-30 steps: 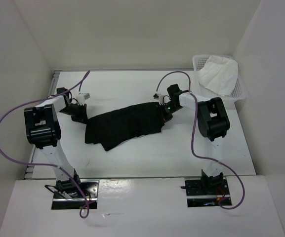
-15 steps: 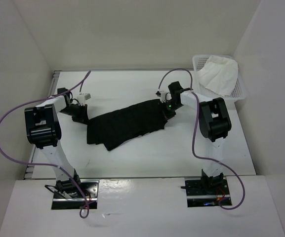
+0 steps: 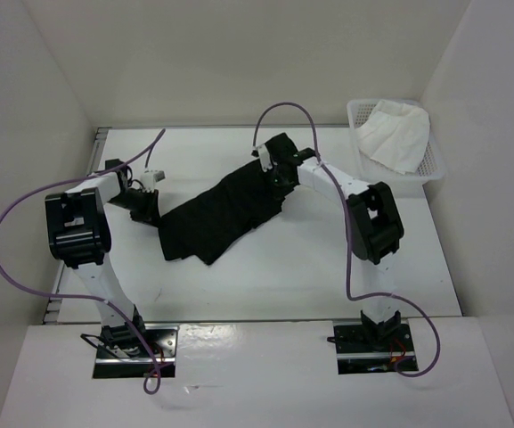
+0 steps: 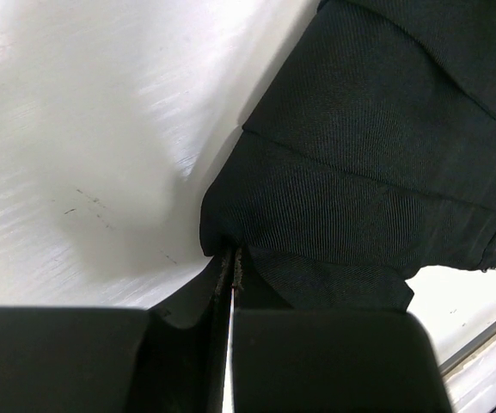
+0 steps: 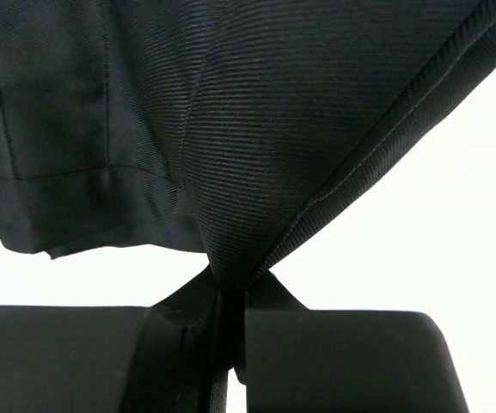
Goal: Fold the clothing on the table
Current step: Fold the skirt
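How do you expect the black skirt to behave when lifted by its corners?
Probably floppy: the skirt gathers into a tent where the right gripper pinches it. Likely light, since thin fabric bunches at the right gripper. Its pleats may sag between grips.

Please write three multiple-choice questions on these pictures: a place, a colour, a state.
1. Where does the mesh basket stand?
A) near left corner
B) far right corner of the table
C) between the arm bases

2. What colour is the skirt?
A) red
B) white
C) black

3. How is the right gripper?
A) shut on the skirt
B) open over bare table
C) inside the basket

Answers:
1 B, the top view shows it far right.
2 C, it is black in every view.
3 A, its wrist view shows fabric pinched.
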Robot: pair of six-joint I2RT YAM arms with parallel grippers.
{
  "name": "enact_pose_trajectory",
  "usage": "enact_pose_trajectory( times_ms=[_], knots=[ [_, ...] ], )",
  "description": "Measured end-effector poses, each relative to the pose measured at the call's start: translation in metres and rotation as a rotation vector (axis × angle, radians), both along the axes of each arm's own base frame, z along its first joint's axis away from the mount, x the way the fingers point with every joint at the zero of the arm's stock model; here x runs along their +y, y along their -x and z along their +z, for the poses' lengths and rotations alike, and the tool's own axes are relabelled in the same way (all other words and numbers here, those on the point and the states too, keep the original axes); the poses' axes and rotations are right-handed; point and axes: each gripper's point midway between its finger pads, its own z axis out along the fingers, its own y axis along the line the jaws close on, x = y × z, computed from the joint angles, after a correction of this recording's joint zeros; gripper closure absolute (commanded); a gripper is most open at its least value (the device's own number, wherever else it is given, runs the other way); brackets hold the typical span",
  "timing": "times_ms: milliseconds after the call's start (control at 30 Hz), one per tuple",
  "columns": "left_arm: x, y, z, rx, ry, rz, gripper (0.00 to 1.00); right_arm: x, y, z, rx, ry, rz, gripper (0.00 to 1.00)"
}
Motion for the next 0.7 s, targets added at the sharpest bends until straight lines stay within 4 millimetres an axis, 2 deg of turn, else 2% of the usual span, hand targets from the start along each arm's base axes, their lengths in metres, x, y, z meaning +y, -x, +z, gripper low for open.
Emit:
enact_pose_trajectory(
  times_ms=[100, 167, 367, 467, 567, 700],
  knots=[
    [-0.001, 0.000, 0.000, 0.002, -0.005, -0.004, 1.00, 0.009, 0.003, 0.005, -0.032, 0.043, 0.010, 1.00],
    [-0.001, 0.000, 0.000, 0.003, -0.006, -0.005, 1.00, 0.022, 0.008, 0.012, -0.054, 0.062, 0.032, 1.00],
    [-0.001, 0.001, 0.000, 0.004, -0.006, -0.005, 1.00, 0.078, 0.023, 0.046, -0.151, 0.074, 0.123, 1.00],
    [-0.001, 0.001, 0.000, 0.004, -0.006, -0.005, 1.00, 0.104, 0.024, 0.059, -0.187, 0.065, 0.155, 1.00],
    [-0.001, 0.001, 0.000, 0.005, -0.006, -0.005, 1.00, 0.125, 0.028, 0.061, -0.201, 0.064, 0.185, 1.00],
    [-0.002, 0.001, 0.000, 0.006, -0.006, -0.006, 1.00, 0.144, 0.036, 0.055, -0.198, 0.087, 0.215, 1.00]
  ],
)
